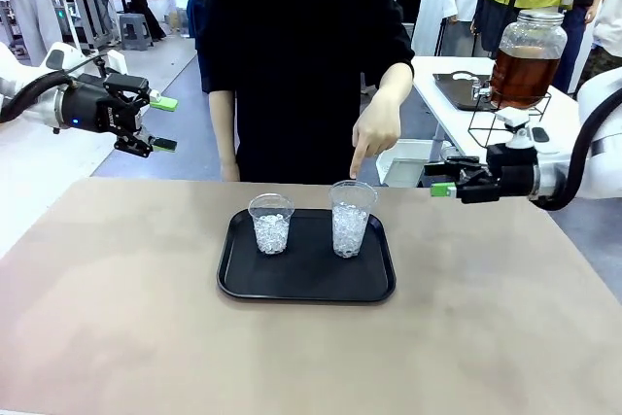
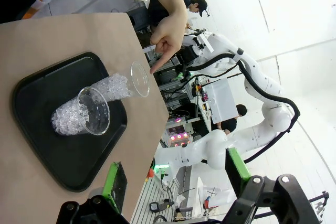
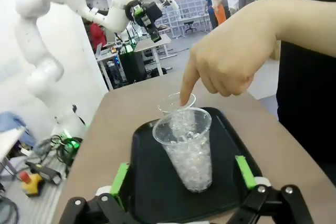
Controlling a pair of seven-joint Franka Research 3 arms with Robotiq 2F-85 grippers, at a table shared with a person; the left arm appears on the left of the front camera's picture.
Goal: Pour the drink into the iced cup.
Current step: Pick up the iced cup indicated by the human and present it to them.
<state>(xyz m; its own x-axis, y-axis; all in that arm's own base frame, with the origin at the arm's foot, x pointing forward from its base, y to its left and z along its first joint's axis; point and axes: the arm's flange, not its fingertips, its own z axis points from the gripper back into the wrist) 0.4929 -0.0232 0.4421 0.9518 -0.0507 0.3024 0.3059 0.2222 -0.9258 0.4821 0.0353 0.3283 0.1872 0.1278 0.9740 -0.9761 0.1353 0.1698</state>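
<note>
Two iced cups stand on the black tray [image 1: 306, 293] on the worktop [image 1: 117, 318]; the person's hand [image 1: 375, 128] points down at the taller cup [image 1: 351, 219]. The left claw [image 1: 164, 123] and the right claw [image 1: 445, 174] hang wide open, empty. The drink [image 1: 523, 80] waits in the dispenser jar [image 1: 526, 60], well apart from the tray. For a good pour, I would aim slowly at the taller cup's middle.

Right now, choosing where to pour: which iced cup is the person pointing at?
The taller cup, at the tray's right; the person's hand points at its rim. The shorter cup stands beside it.
</note>
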